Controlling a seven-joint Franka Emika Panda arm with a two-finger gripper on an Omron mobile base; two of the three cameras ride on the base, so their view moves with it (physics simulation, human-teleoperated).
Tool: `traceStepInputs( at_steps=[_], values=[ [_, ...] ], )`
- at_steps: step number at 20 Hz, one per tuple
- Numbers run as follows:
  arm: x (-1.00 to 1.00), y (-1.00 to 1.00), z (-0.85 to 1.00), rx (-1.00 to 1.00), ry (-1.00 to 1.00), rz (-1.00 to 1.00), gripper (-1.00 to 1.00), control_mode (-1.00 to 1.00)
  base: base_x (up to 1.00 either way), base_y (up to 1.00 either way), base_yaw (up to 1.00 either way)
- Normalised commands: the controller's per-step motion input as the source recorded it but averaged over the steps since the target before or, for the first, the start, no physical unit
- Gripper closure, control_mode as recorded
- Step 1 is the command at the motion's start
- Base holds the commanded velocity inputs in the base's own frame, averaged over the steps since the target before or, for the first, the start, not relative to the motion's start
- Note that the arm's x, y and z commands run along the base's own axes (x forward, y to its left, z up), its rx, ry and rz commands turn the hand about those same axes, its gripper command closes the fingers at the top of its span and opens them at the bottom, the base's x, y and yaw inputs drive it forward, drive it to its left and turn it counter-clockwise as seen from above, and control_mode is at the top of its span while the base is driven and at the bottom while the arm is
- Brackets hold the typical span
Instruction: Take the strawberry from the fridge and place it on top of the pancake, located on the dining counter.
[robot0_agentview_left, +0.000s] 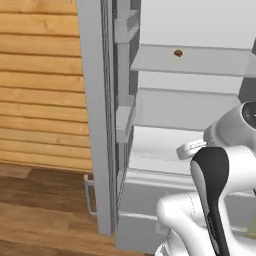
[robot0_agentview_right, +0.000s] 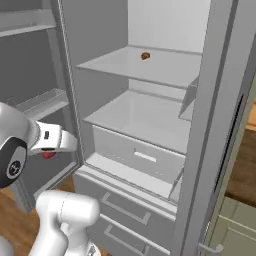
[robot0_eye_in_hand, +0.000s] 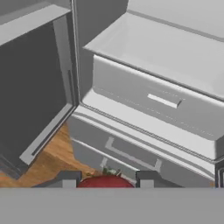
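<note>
Fridge (robot0_agentview_left: 150, 115) doors stand wide in the left base view, so the shelves are reachable; an orange-brown item (robot0_agentview_left: 178, 53) sits on an upper shelf. Right base view: the strawberry (robot0_agentview_right: 48, 154) hangs under the gripper (robot0_agentview_right: 50, 152), outside the cabinet. Hand view: narrow fingers (robot0_eye_in_hand: 68, 180) pinch the strawberry (robot0_eye_in_hand: 105, 182), leafy cap toward the fridge drawers; it is roundish, so its long axis is unclear.

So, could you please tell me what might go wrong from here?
The tool is shut on the strawberry outside the fridge. The fruit is small and round, so it might slip out during the carry. The open left door stands close by; a wide swing could clip it.
</note>
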Motion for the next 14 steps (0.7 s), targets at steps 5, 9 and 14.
traceStepInputs(
  at_steps=[5, 9, 14],
  values=[
    [0.00, 0.00, 0.00, 0.00, 0.00, 0.00, 1.00, 1.00, -0.68, -0.23, 0.81],
    [0.00, 0.00, 0.00, 0.00, 0.00, 0.00, 1.00, 1.00, -0.72, -0.06, 0.81],
    [0.00, 0.00, 0.00, 0.00, 0.00, 0.00, 1.00, 1.00, -0.91, 0.22, 0.70]
  ],
)
